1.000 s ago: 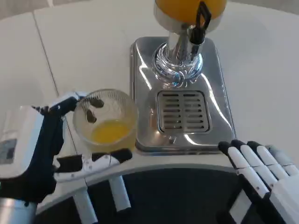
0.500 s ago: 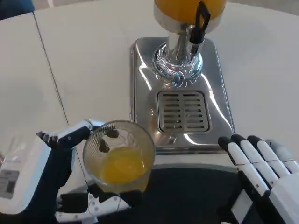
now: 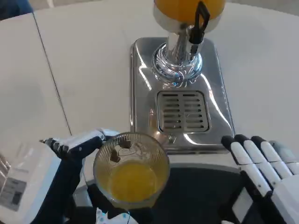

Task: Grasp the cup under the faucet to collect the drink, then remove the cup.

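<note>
A clear glass cup [image 3: 131, 170] with orange juice in its bottom is gripped by my left hand [image 3: 70, 177] at the lower left, lifted near the table's front edge. It is well clear of the black faucet [image 3: 201, 21] of the juice dispenser [image 3: 189, 9]. The silver drip tray [image 3: 182, 112] with its slotted grille lies bare under the faucet. At the lower right my right hand [image 3: 266, 172] hovers with fingers stretched out and apart, holding nothing, just beside the tray's front right corner.
The dispenser's chrome base [image 3: 177, 63] stands at the back of the tray. The white table [image 3: 88, 60] spreads out to the left, with a dark seam line running across it. A dark area lies below the table's front edge.
My left hand has carried the cup away from the tray's left side, toward me and slightly right. The right hand has barely shifted.
</note>
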You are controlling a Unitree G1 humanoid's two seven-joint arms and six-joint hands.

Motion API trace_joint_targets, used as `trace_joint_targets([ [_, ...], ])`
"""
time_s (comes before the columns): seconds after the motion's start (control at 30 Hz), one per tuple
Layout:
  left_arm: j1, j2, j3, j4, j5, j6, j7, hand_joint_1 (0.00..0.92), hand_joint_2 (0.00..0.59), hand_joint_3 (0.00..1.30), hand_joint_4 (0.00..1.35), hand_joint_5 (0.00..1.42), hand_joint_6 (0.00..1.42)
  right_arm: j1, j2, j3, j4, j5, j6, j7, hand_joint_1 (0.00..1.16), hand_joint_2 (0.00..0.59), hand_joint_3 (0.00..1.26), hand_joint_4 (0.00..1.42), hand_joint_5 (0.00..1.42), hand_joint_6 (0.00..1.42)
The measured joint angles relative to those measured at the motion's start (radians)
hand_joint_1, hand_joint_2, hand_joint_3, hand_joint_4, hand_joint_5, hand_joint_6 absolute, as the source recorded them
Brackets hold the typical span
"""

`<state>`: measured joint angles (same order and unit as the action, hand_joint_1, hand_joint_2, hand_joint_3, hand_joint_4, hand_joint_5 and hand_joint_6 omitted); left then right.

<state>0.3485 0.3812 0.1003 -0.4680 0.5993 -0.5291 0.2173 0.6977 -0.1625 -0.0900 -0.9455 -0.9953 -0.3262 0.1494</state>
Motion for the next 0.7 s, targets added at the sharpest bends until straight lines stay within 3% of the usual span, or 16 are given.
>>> trace_joint_targets([
  [0.7,-0.007,-0.032,0.001,-0.01,0.002,-0.008,-0.035,0.637,0.0,1.15,1.3,1.42,1.42,0.021,0.008,0.062,-0.005,-0.001,-0.015,0.001,0.12,0.532,0.0,0.0,0.0,0.0],
])
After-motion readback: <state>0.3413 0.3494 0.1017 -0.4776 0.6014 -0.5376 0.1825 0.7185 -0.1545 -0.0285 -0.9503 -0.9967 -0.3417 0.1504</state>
